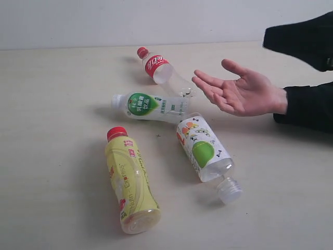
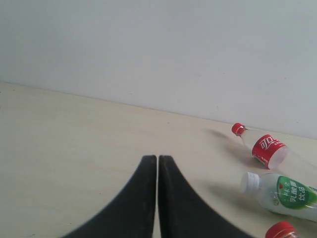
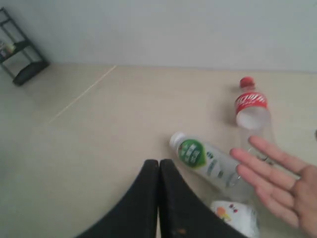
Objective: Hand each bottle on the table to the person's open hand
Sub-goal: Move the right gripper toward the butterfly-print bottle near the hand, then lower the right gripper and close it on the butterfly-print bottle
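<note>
1. Bottles [image 1: 151, 107]: four, all lying on their sides on the table [image 1: 52, 104], a pale beige surface, clustered at its middle.
2. Left gripper [image 2: 157, 159]: black fingers pressed together, nothing between them, held over bare table well apart from the cluster.
3. Right gripper [image 3: 159, 163]: jaws likewise fully closed and empty, just beside the green-label bottle in its own wrist view.
4. Person's open hand [image 1: 242, 91]: palm up and fingers spread, reaching in from the right of the exterior view out of a black sleeve [image 1: 307, 104]. Its fingertips were near the bases of two bottles. Whether it rested on the table or hovered could not be told.
5. Yellow bottle [image 1: 130, 187]: nearest the camera on the left, with its red cap [image 1: 117, 133] pointing away.
6. Fruit-label bottle [image 1: 203, 148]: to the right of the yellow one, with its pale cap [image 1: 229, 190] toward the near edge and its base close against the green-label bottle.
7. Green-label bottle [image 1: 151, 105]: crosswise at the centre, with its white cap [image 1: 117, 100] to the left.
8. Red-label bottle [image 1: 158, 66]: farthest back, with its base toward the hand.
</note>
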Tool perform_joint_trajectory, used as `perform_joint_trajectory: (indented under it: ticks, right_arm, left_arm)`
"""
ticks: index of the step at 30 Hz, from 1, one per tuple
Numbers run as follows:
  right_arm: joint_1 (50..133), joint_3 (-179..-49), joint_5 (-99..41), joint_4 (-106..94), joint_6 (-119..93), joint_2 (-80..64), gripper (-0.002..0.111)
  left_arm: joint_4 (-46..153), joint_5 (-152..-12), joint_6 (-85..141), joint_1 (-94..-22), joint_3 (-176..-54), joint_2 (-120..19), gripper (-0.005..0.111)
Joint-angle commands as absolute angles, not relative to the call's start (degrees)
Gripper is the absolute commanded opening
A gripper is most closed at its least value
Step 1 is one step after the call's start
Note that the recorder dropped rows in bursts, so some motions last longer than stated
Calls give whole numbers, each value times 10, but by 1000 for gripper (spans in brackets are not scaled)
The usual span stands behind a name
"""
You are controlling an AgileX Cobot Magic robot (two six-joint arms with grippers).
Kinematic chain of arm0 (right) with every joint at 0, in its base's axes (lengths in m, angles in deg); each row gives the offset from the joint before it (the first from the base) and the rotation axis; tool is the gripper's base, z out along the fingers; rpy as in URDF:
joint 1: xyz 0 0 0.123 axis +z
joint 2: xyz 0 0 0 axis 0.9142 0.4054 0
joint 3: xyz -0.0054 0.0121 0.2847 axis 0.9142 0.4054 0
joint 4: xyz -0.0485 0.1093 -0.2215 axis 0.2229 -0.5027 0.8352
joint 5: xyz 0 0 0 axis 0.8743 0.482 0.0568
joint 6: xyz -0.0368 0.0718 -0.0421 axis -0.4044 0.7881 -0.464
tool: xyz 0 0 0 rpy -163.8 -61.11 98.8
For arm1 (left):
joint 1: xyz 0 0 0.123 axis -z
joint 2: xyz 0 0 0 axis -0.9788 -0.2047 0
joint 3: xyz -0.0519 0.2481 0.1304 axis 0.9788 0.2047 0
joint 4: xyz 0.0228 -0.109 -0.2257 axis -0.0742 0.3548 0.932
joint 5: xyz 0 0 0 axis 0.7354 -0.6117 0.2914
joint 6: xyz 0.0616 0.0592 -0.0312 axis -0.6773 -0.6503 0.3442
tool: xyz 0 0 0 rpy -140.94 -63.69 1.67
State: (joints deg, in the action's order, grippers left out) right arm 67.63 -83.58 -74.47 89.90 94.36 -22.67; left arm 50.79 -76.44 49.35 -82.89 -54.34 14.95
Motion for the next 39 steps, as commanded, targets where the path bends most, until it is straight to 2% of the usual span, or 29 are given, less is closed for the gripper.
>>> perform_joint_trajectory:
  ticks: [1, 7, 13, 16, 22, 25, 29, 35, 37, 39]
  right_arm:
    - [691, -866, -802, 940, 968, -173, 0]
    - [774, -879, -765, 940, 949, -112, 0]
    - [855, -881, -645, 940, 836, -56, 0]
    - [899, -881, -489, 940, 753, -50, 0]
    - [978, -881, -98, 931, 692, -46, 8]
    - [991, -888, 76, 821, 616, -44, 9]
    - [994, -939, 227, 569, 410, -13, 8]
    - [994, -1050, 265, 167, 109, 38, 11]
    - [994, -1062, 245, 86, 86, 47, 17]
    - [994, -1064, 223, 31, 80, 52, 29]
  left_arm:
    - [511, -770, 494, -830, -543, 147, 4]
    - [511, -770, 494, -830, -543, 147, 4]
    - [511, -770, 494, -830, -543, 147, 4]
    - [511, -770, 494, -830, -543, 147, 4]
    - [511, -770, 494, -830, -543, 147, 4]
    - [511, -770, 494, -830, -543, 147, 4]
    - [511, -770, 494, -830, -543, 147, 4]
    - [511, -770, 494, -830, -543, 147, 4]
    - [511, -770, 494, -830, -543, 147, 4]
    - [511, -770, 494, -830, -543, 147, 4]
